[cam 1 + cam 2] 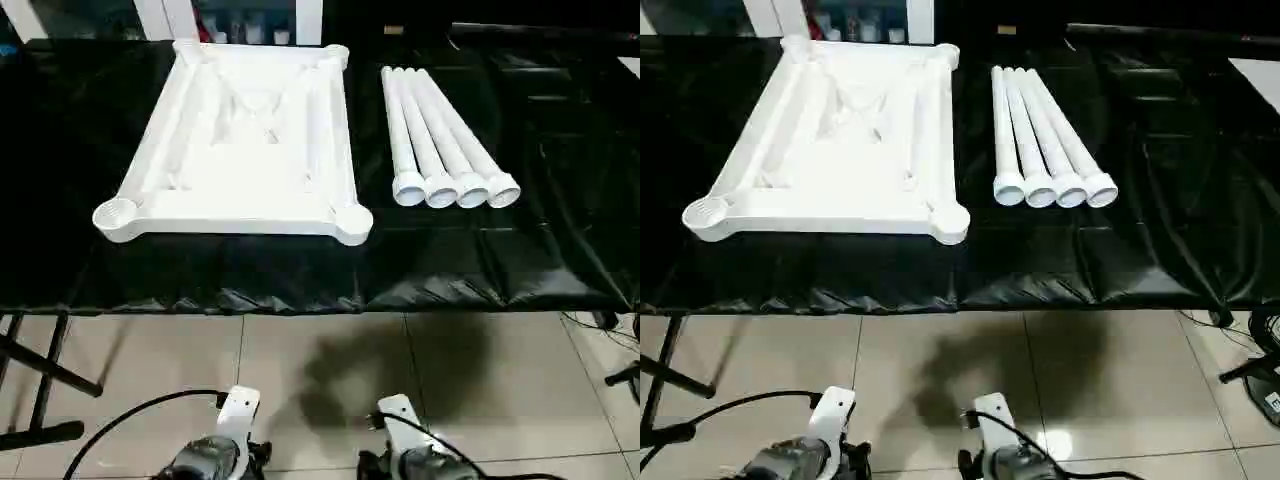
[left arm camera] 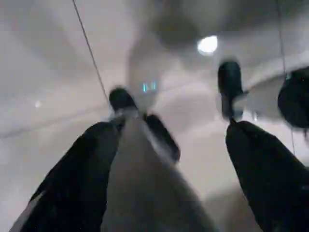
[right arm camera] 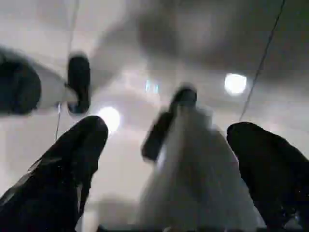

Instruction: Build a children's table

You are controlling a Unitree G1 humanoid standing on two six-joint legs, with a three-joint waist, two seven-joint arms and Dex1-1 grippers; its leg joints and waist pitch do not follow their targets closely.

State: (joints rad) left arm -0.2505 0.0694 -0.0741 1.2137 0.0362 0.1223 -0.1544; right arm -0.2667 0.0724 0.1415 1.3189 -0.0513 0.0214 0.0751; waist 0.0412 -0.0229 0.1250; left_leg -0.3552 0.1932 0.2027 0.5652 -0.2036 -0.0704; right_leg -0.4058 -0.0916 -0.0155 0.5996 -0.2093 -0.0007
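Both arms are cut off low, well short of the tabletop (image 1: 240, 140); the left gripper (image 2: 169, 159) and right gripper (image 3: 169, 159) gape empty over blurred floor.

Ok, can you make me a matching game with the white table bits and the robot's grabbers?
Things:
1. table top
2. four legs
3. left gripper
4. black cloth

Descriptions:
A. covers the workbench
B. open, holding nothing
C. lying side by side, right of the top
D. lying upside down, ribs showing

Pairs: 1-D, 2-C, 3-B, 4-A
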